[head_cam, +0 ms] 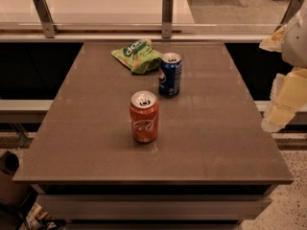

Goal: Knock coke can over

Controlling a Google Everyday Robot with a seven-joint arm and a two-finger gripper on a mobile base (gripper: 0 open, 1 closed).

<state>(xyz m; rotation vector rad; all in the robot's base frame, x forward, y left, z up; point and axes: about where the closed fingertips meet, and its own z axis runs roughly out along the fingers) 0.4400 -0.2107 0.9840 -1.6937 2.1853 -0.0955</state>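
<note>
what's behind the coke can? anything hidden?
A blue can stands behind the coke can, slightly right, apart from it. A green bag lies farther back. The table patch right behind the coke can is covered. The gripper hangs beyond the table's right edge.

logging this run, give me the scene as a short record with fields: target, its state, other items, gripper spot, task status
target: coke can, orange-red with white script
target state: upright, near the middle of the table, nothing touching it
other items: blue soda can, upright, behind the coke can and apart from it; green snack bag lying beside the blue can toward the far edge
gripper spot: gripper by the table's right edge, well apart from the coke can
task status: coke can not yet knocked over
</note>
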